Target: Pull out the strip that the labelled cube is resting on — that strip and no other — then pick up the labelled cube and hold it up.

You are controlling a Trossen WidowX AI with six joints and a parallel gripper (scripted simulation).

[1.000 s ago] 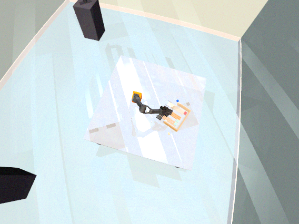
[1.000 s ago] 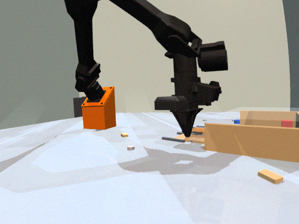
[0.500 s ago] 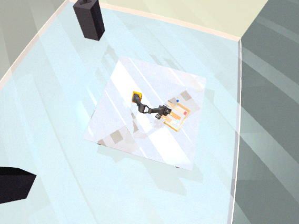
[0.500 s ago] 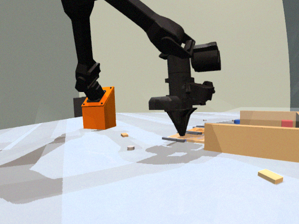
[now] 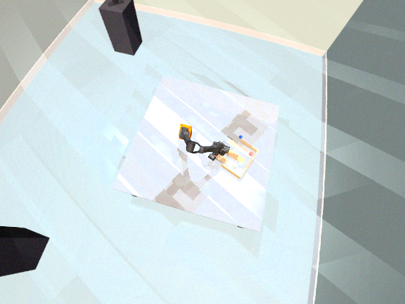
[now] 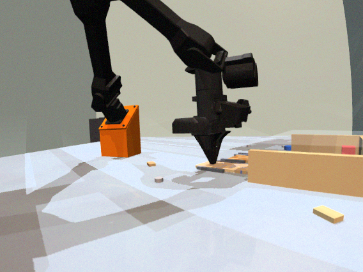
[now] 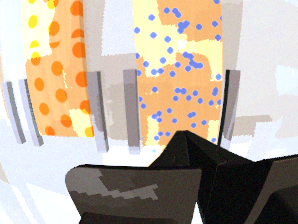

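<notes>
My gripper (image 6: 213, 163) (image 7: 181, 136) is shut and empty, pointing down with its tips at or just above the outer end of the blue-dotted strip (image 7: 175, 85) (image 6: 204, 165). This strip lies flat between grey rails. An orange-dotted strip (image 7: 59, 95) lies beside it, to the left in the wrist view, also between rails. A red cube (image 5: 251, 153) (image 6: 348, 149) is at the far side of the wooden frame; no label is readable on it. What rests on the strips farther in is hidden or too small to tell.
The wooden frame (image 5: 231, 173) (image 6: 303, 172) has raised walls around the strips. A blue piece (image 5: 240, 137) (image 6: 287, 147) lies outside it. A tan block (image 6: 326, 213), a small orange block (image 6: 151, 163) and a grey disc (image 6: 158, 179) lie on the table.
</notes>
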